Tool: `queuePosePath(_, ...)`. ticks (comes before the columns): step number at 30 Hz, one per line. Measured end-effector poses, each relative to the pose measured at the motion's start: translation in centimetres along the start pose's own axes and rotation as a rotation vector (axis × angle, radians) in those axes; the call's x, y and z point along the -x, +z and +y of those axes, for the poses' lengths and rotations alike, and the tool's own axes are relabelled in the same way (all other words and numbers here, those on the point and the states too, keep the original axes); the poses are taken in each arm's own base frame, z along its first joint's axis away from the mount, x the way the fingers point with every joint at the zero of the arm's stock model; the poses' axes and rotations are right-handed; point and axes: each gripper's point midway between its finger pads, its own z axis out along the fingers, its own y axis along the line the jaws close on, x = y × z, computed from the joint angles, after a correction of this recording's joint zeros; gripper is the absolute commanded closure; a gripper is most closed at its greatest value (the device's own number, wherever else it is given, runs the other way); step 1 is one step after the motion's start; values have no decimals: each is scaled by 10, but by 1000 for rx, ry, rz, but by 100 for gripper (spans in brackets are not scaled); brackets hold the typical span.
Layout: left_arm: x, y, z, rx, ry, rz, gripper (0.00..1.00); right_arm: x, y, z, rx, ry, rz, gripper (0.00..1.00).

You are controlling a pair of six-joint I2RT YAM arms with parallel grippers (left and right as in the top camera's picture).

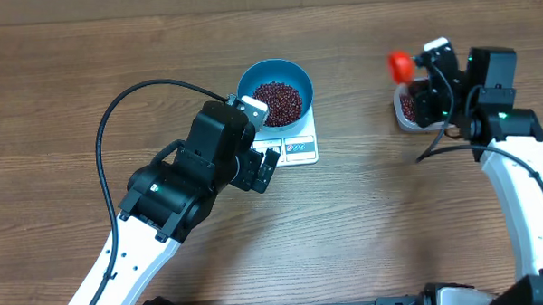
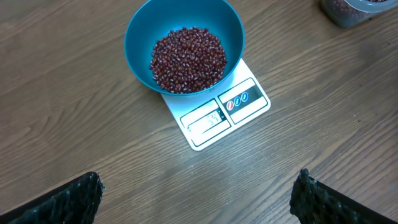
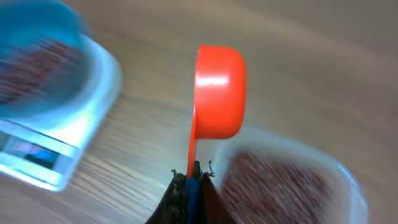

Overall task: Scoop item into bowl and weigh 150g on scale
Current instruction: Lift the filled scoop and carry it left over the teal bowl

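The light-blue bowl stands on the white scale, left of centre, with a pile of dark red-brown beans in it. In the left wrist view the bowl, its beans and the scale lie ahead of my open left gripper, which has nothing between its fingers. From overhead, the left gripper sits just below-left of the scale. My right gripper is shut on the thin handle of a red scoop. The scoop hangs over the left edge of a clear tub; its inside is hidden.
The clear tub of beans stands at the right, partly under the right arm; its corner shows in the left wrist view. The left arm's black cable arcs over the table. The right wrist view is blurred.
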Motion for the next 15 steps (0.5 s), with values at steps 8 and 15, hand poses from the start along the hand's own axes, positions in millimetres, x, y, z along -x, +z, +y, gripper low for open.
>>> queuePosePath(8,0,0,0,0,0,0,0,47,1,95,279,-122,-158,96)
queuePosePath(15,0,0,0,0,0,0,0,50,17,136,322,-192,-148,96)
